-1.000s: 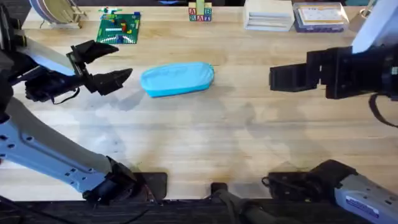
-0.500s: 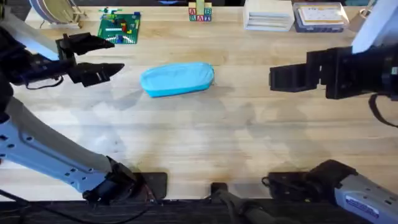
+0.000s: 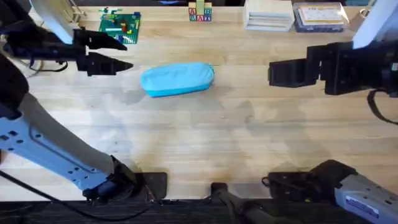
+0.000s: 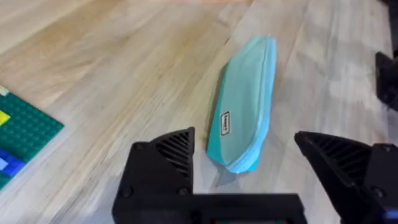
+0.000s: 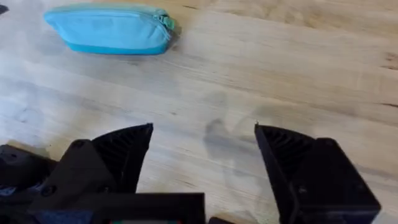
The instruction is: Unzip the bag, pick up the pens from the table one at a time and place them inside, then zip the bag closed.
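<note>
Fabric pouch, soft, light blue and oblong, the bag lies flat on the pale wooden plank table, a little left of the middle in the overhead view and toward the far side. It looks zipped shut; in the right wrist view the zipper runs along its top edge and ends at a small pull at the end nearer the right arm. In the left wrist view a small white label shows on the side of the bag.

At the bag's left end, apart from it, is the left gripper, its two black fingers spread and pointing toward the bag, nothing between them. In the left wrist view the near end of the bag sits between those open fingers, beyond their tips. The right gripper is on the right side of the table, well apart from the bag, aimed toward it; in the right wrist view its black fingers are spread wide over bare wood and hold nothing.

Along the far edge of the table sit a green building-brick plate with small coloured pieces, a few lettered toy blocks, a white box and a purple-edged box.
</note>
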Tool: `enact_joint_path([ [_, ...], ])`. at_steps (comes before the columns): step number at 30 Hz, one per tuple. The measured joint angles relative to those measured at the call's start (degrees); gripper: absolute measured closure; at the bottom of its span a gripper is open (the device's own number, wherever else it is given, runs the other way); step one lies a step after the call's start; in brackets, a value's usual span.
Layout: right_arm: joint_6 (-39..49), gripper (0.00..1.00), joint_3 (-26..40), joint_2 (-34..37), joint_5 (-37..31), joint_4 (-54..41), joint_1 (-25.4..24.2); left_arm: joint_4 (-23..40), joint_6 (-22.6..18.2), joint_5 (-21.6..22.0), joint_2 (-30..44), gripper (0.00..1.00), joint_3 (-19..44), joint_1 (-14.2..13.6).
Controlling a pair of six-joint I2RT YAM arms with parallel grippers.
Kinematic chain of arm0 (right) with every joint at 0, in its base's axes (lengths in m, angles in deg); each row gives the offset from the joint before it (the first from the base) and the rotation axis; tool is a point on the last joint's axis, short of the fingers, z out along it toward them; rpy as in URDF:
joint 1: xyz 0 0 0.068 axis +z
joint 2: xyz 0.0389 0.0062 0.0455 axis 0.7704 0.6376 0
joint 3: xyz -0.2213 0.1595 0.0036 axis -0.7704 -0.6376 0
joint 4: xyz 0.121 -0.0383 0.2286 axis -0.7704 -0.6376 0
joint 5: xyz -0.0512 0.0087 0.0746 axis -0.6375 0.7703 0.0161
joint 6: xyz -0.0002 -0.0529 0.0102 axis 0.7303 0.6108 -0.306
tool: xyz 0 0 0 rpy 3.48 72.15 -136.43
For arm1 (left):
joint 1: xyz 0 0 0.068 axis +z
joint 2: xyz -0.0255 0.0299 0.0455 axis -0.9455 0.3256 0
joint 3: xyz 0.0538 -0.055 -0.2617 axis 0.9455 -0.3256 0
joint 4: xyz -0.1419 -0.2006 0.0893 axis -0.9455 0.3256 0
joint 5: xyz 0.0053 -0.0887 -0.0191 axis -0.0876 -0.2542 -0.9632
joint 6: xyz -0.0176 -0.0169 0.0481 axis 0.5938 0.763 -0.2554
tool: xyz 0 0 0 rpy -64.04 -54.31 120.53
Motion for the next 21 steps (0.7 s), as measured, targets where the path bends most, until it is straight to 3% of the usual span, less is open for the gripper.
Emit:
enact_joint_path([
  [7,0.0,0.003,0.0,0.0,0.0,0.0,0.0,-13.4,22.2,12.2,-5.4,0.002,0.4,-7.2],
  [10,0.0,0.003,0.0,0.0,0.0,0.0,0.0,-15.4,30.1,17.3,-8.2,0.002,0.6,-10.2],
  [14,0.0,0.003,0.0,0.0,0.0,0.0,0.0,-15.6,35.2,20.6,-10.5,0.002,0.9,-12.3],
  [21,0.0,0.003,0.0,0.0,0.0,0.0,0.0,-11.2,40.1,23.5,-12.6,0.001,0.9,-12.4],
])
